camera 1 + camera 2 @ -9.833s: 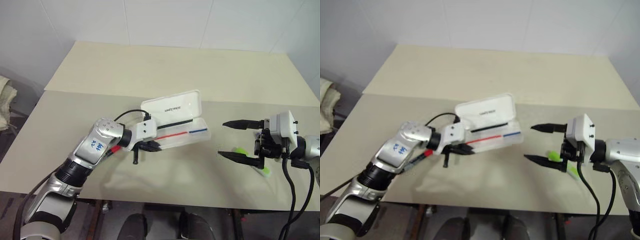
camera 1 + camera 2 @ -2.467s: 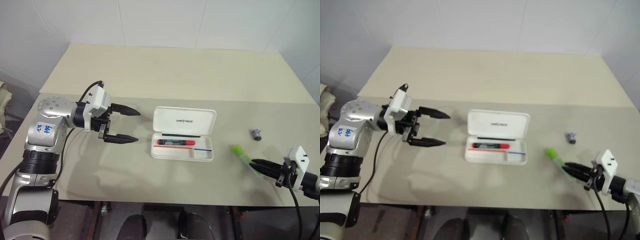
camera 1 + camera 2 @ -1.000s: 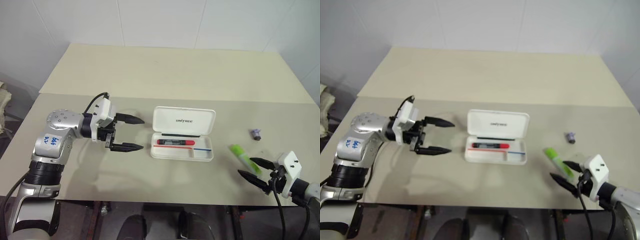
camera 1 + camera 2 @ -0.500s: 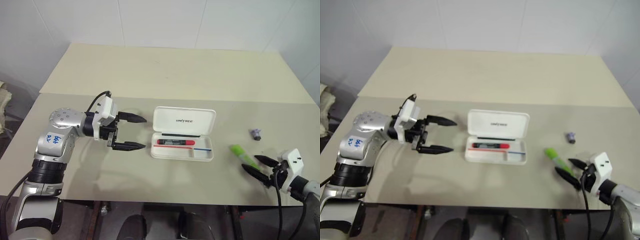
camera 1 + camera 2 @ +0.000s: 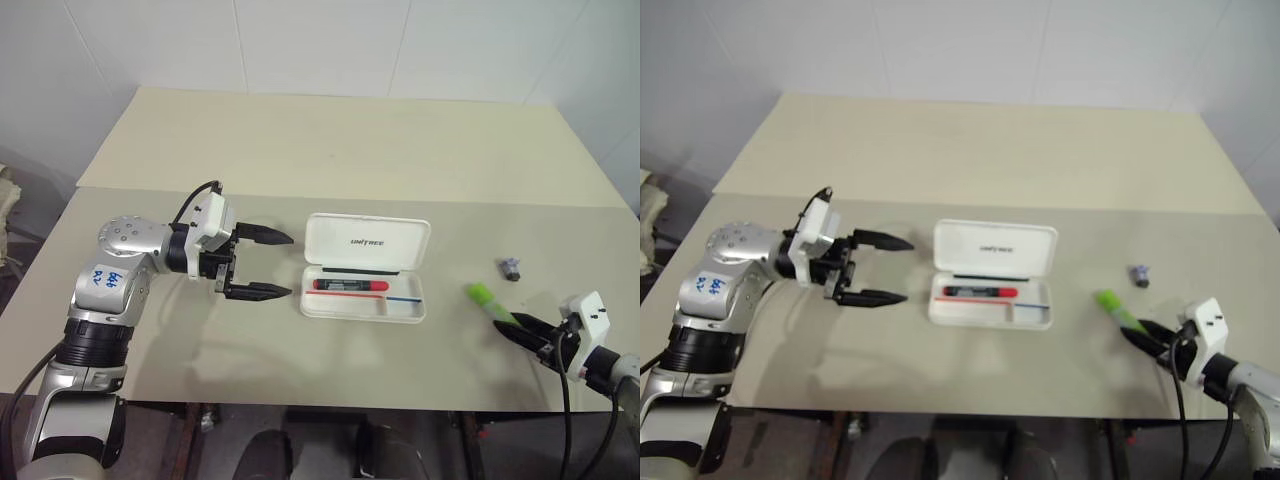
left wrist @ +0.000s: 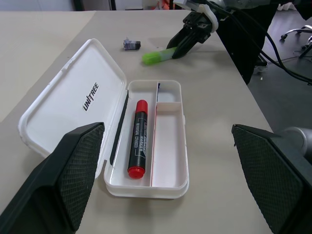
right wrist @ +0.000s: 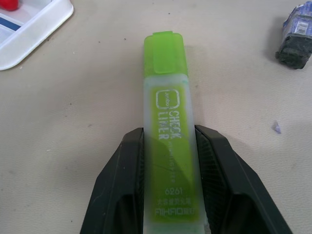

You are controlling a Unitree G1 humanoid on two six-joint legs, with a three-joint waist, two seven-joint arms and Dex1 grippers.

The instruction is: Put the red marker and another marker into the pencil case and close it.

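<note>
My right fingers (image 7: 168, 195) pinch the green highlighter (image 7: 168, 146) on the table (image 5: 350, 150), right of the open pencil case (image 5: 365, 265) holding the red marker (image 5: 349, 285); my left fingers (image 5: 272, 265) gape wide.

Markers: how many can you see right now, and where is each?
2. The red marker lies in the open pencil case. The green highlighter lies on the table right of the case, between the right gripper's jaws.

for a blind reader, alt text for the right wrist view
The right tool is shut on a lime-green highlighter lying on the beige table, with a corner of the white pencil case and a small grey lump beyond.
</note>
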